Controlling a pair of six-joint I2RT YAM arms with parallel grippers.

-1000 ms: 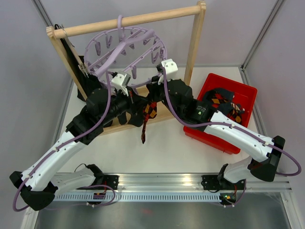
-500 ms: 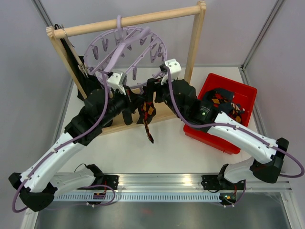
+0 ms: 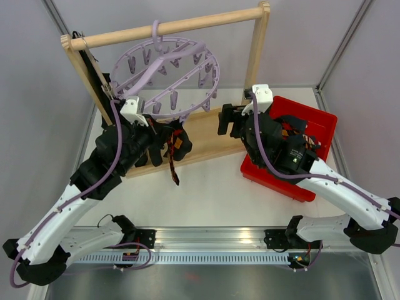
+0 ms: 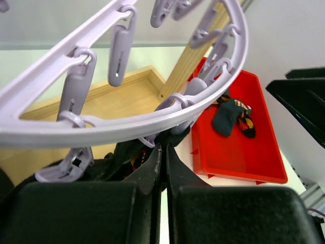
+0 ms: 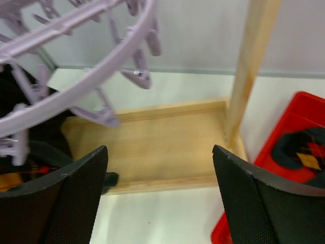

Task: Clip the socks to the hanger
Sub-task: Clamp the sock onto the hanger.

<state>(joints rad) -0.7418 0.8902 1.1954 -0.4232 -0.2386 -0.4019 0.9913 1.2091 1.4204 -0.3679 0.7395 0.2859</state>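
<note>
The left gripper [image 4: 162, 152] is pressed together on an argyle sock [image 3: 174, 164], holding it just under the near rim of the lilac hanger [image 4: 101, 128], which hangs from the wooden rail [image 3: 206, 22]. The right gripper [image 5: 160, 152] stands spread and empty to the right, beside the red bin [image 3: 275, 181] holding other socks [image 3: 294, 134].

Looked like a robotics lab cell, not a home: white worktop [image 3: 206, 187] was boxed in by plain grey panels [image 3: 31, 112] on aluminium posts [image 3: 340, 47]; cabled left arm [image 3: 65, 209] and right arm [image 3: 350, 190] were bolted to a metal rail [image 3: 212, 240] at the near edge.
</note>
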